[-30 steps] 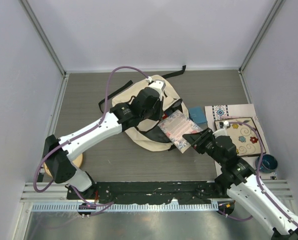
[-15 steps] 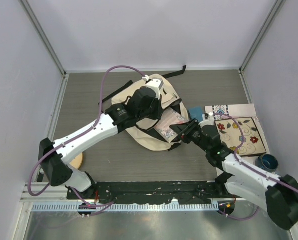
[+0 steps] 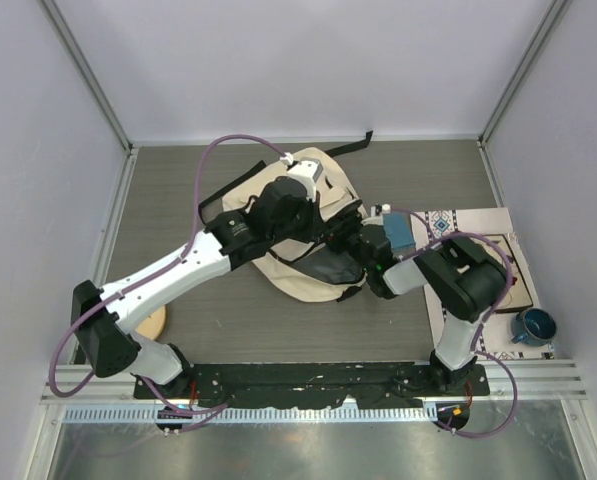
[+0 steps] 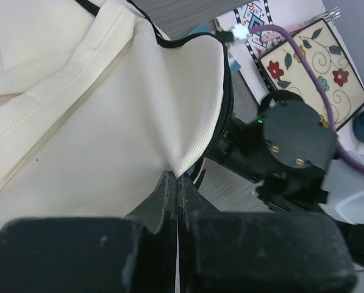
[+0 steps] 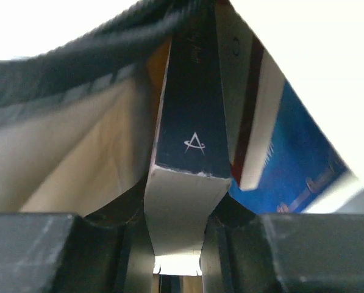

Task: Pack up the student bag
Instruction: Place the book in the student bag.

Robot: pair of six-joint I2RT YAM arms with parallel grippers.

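The cream student bag (image 3: 300, 282) lies mid-table with its opening toward the right. My left gripper (image 3: 318, 232) is shut on the bag's cream fabric (image 4: 108, 116) next to the zipper edge and holds the opening up; its jaws meet on the cloth at the left gripper's tips (image 4: 177, 179). My right gripper (image 3: 356, 250) reaches into the opening and is shut on a book with a dark navy spine (image 5: 191, 122), gripped at the right gripper's tips (image 5: 177, 215). Inside the bag, beside that book, are a blue book (image 5: 291, 165) and a white-and-red one (image 5: 252, 116).
A blue item (image 3: 398, 230) lies just right of the bag. A flowered board (image 3: 500, 262) rests on a patterned white cloth (image 3: 440, 221) at the right, with a blue mug (image 3: 534, 325) near it. A wooden disc (image 3: 154, 322) sits by the left arm's base. Black straps (image 3: 346, 148) trail behind the bag.
My right arm has swung left and pushed the book from outside the bag into its opening, where the book no longer shows from above. The left gripper has hardly moved, still holding the fabric.
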